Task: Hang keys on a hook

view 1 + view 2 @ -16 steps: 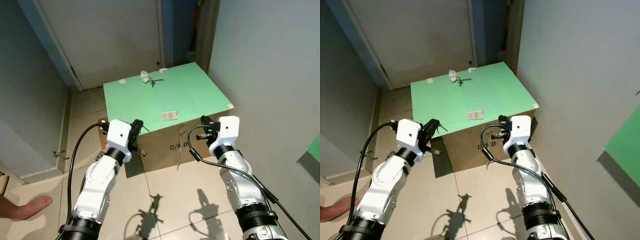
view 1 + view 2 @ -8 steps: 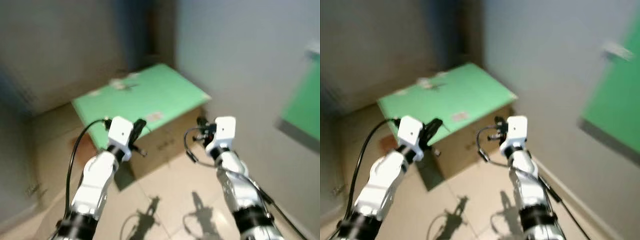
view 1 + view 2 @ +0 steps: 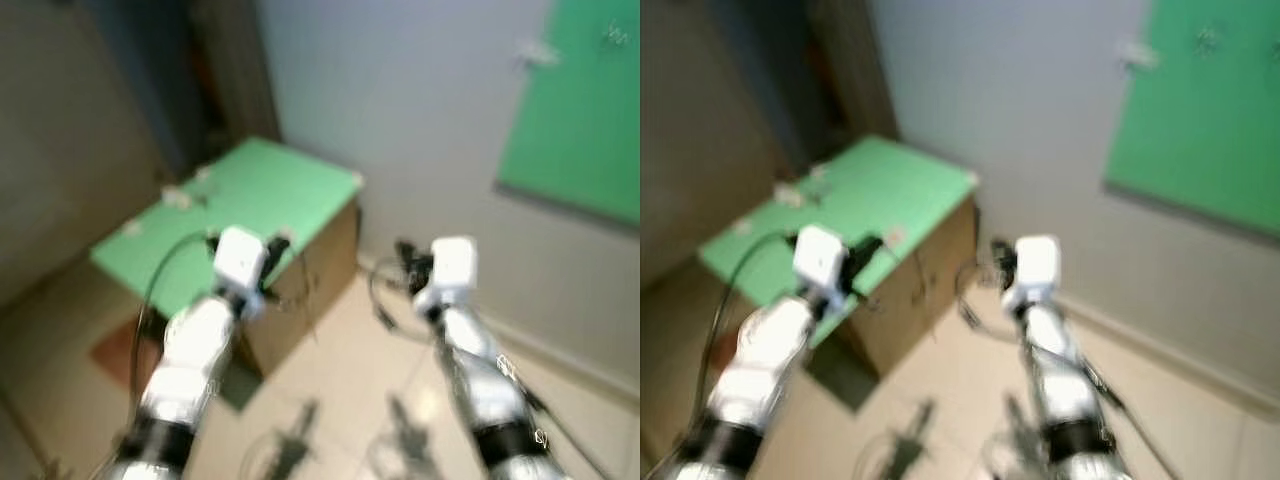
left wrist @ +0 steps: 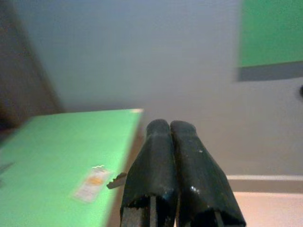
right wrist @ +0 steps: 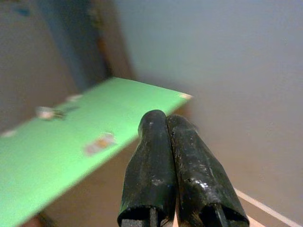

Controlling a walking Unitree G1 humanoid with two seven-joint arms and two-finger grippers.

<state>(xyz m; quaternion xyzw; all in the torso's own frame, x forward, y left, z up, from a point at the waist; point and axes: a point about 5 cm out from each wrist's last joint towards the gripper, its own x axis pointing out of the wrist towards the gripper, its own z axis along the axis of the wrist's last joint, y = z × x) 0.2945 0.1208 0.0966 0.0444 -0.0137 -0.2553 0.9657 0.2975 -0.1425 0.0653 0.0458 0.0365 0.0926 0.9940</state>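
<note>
At the far left of our view the keys [image 5: 51, 113] lie as a small blurred cluster on the far end of the green-topped box [image 3: 240, 195], near a pale scrap, well apart from both our grippers; we judge they sit there simply because nothing has picked them up yet. Our left gripper [image 4: 169, 126] hangs in front of the box's near edge with its fingers pressed together on nothing, carried closed and tucked in, we judge, because we are walking and there is nothing to hold. A small label [image 4: 92, 182] lies on the box top beside it. Our right gripper [image 5: 163, 118] is likewise clenched empty, raised over the bare floor. On the wall to our right hangs a green panel [image 3: 580, 100]; something small sits near its upper edge, too blurred to call a hook.
</note>
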